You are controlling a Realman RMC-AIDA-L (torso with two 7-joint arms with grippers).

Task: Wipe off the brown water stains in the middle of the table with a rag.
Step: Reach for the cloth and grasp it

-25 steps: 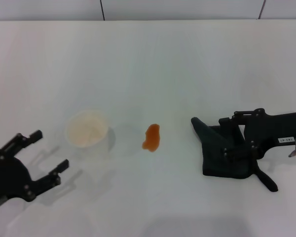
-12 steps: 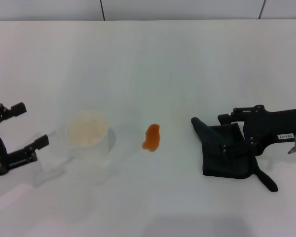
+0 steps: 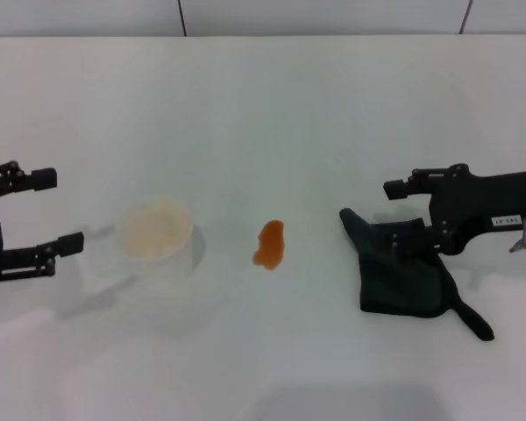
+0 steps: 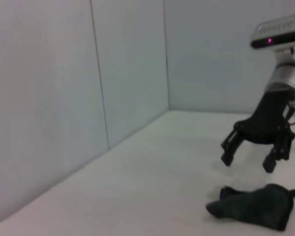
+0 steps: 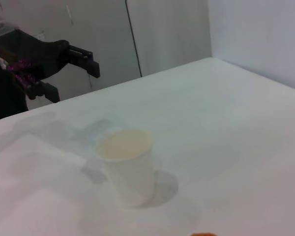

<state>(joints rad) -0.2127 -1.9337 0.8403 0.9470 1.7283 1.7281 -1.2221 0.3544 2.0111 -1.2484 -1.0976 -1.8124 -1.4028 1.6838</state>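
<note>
Stain: the brown water stains (image 3: 270, 245) sit as one small orange blot at centre frame on the white surface (image 3: 263, 114), untouched.
Rag: the rag (image 3: 408, 274) lies flat, right of centre, well apart from the blot (its thin tail trails toward the lower right).
Right gripper: the right gripper (image 3: 400, 208) hangs above the rag's upper edge, fingers spread, holding nothing.
Left gripper: the left gripper (image 3: 57, 210) is at the left edge, fingers spread, near the cup.
Cup: a white paper cup (image 3: 156, 238) stands upright, left of the blot.
</note>
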